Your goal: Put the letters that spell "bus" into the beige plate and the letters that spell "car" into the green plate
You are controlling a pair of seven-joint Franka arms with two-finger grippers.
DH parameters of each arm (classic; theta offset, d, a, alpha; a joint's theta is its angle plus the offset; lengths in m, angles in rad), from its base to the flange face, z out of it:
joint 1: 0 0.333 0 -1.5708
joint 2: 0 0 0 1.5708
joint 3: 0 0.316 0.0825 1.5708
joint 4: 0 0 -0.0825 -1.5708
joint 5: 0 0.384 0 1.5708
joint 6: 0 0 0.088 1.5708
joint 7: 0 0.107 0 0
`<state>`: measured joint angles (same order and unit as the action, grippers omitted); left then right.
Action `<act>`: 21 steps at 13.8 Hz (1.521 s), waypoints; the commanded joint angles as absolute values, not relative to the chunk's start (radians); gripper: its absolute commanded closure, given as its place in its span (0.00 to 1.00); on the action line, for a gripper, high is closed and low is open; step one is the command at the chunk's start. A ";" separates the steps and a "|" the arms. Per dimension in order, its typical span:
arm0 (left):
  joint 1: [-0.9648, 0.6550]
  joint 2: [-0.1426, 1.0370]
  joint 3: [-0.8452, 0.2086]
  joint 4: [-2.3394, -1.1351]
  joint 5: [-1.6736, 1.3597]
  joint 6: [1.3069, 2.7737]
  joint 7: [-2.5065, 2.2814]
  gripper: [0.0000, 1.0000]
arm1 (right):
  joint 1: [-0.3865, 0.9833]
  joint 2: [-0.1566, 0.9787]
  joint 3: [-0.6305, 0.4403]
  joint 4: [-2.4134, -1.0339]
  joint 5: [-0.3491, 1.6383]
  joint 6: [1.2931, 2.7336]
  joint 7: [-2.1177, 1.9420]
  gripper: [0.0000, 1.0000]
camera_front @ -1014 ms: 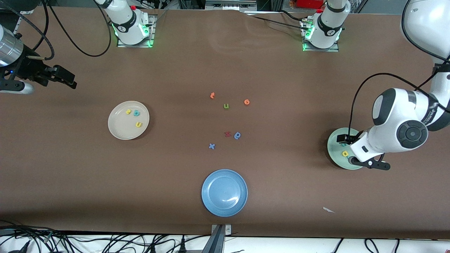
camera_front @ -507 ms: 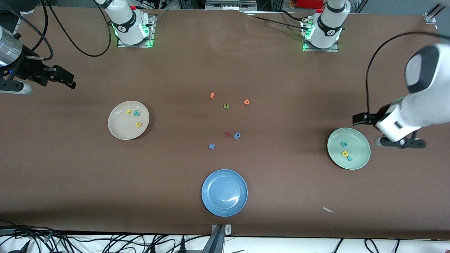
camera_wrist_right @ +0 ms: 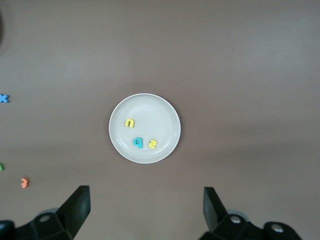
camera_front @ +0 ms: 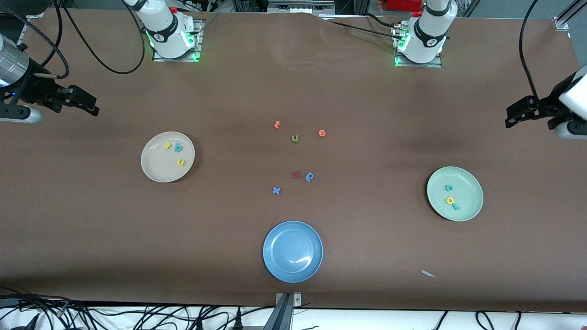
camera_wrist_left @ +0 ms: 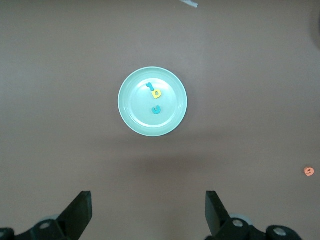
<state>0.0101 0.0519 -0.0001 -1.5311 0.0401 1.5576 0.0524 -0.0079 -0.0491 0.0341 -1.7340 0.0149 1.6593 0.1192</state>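
- Your left gripper point(camera_front: 510, 115) is hanging over bare desk point(camera_front: 367, 256) at the left arm's end, up in the air and apart from the green plate point(camera_front: 472, 183); its fingers point(camera_wrist_left: 80, 215) are standing wide apart with nothing between them.
- Your right gripper point(camera_front: 94, 106) is hovering over the desk at the right arm's end, its jaws likewise spread and holding nothing.
- You are looking at the green plate point(camera_wrist_left: 135, 115) from the left wrist view: it is carrying the letters that spell "car" point(camera_wrist_left: 156, 95), a teal "c" point(camera_front: 448, 187), a yellow "a" point(camera_front: 450, 200) and a teal "r" point(camera_front: 455, 206), the "a" and "r" lying touching or just beside each other and the "c" a little apart.
- You are seeing the beige plate point(camera_front: 153, 172) toward the right arm's end of the desk, holding the letters that spell "bus" point(camera_wrist_right: 137, 135): a yellow "s" point(camera_front: 167, 146) just beside a teal "b" point(camera_front: 178, 147), and a yellow "u" point(camera_front: 181, 162) nearer the front camera.
- Between the two plates, loose letters are lying on the desk: an orange pair point(camera_front: 276, 124), an olive "u" point(camera_front: 295, 138), a red letter point(camera_front: 296, 174) beside a blue one point(camera_front: 310, 176), and a blue "x" point(camera_front: 276, 190).
- A blue plate point(camera_front: 275, 266) is sitting nearer the front camera than those loose letters, with nothing on it.
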 commanded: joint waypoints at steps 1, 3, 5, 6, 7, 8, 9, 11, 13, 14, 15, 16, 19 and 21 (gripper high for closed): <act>-0.009 -0.001 0.018 -1.572 0.015 1.565 0.098 0.00 | -0.017 -0.060 0.040 -1.741 0.011 1.655 0.117 0.00; -0.011 -0.002 0.018 -1.572 0.012 1.568 0.103 0.00 | -0.017 -0.060 0.040 -1.740 0.011 1.655 0.115 0.00; -0.012 0.006 0.018 -1.572 0.012 1.572 0.103 0.00 | -0.015 -0.060 0.040 -1.741 0.009 1.655 0.114 0.00; -0.014 0.012 0.018 -1.572 0.012 1.572 0.103 0.00 | -0.017 -0.060 0.038 -1.741 0.009 1.654 0.107 0.00; -0.014 0.014 0.017 -1.574 0.012 1.568 0.103 0.00 | -0.017 -0.058 0.028 -1.741 0.009 1.655 0.104 0.00; -0.012 0.014 0.015 -1.572 0.011 1.563 0.103 0.00 | -0.017 -0.058 0.025 -1.741 0.011 1.655 0.103 0.00; -0.012 0.014 0.015 -1.571 0.008 1.563 0.103 0.00 | -0.017 -0.058 0.023 -1.741 0.011 1.655 0.101 0.00; -0.005 0.014 0.015 -1.571 0.008 1.563 0.104 0.00 | -0.017 -0.057 0.023 -1.741 0.008 1.658 0.100 0.00; -0.006 0.014 0.014 -1.571 0.008 1.563 0.104 0.00 | -0.015 -0.055 0.025 -1.741 0.008 1.655 0.101 0.00; -0.006 0.014 0.012 -1.572 0.008 1.562 0.104 0.00 | -0.015 -0.055 0.025 -1.740 0.008 1.657 0.100 0.00; -0.006 0.014 0.012 -1.572 0.008 1.562 0.104 0.00 | -0.015 -0.055 0.025 -1.741 0.008 1.655 0.101 0.00; -0.005 0.014 0.012 -1.574 0.008 1.562 0.106 0.00 | -0.015 -0.055 0.025 -1.741 0.009 1.655 0.100 0.00; -0.006 0.015 0.012 -1.574 0.008 1.562 0.104 0.00 | -0.015 -0.055 0.026 -1.741 0.009 1.655 0.100 0.00; -0.008 0.014 0.011 -1.575 0.008 1.562 0.106 0.00 | -0.015 -0.055 0.026 -1.741 0.009 1.654 0.100 0.00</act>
<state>-0.0037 0.0218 0.0041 -1.5679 0.0386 1.5596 0.0818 -0.0094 -0.0473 0.0207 -1.7340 0.0149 1.6590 0.1144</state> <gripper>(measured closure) 0.000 0.000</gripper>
